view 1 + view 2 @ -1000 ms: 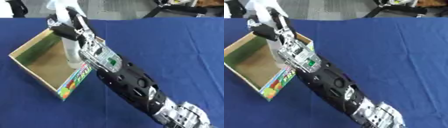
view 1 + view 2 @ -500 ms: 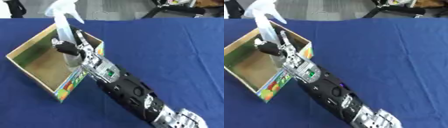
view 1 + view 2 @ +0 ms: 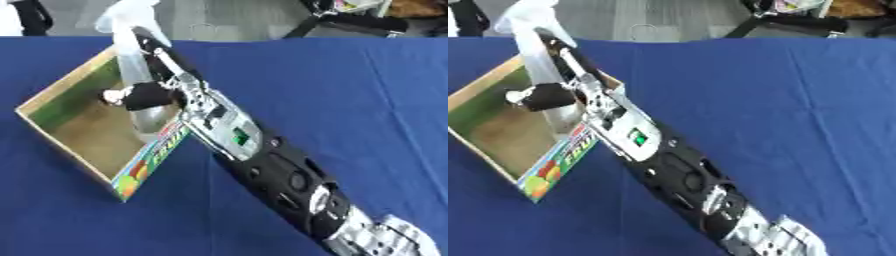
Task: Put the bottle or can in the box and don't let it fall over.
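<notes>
Lowered further into the box (image 3: 66,92) since before, bottle (image 3: 131,60) upright at its right wall, right robot hand (image 3: 144,95) open around it.

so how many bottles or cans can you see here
1: a clear bottle standing upright inside the cardboard box, near its right wall, with the right robot hand open around it. The arm could hide others.

Right robot hand (image 3: 149,95) open round clear bottle (image 3: 136,70), bottle upright inside open cardboard box (image 3: 66,90), blue tablecloth (image 3: 350,100)
</notes>
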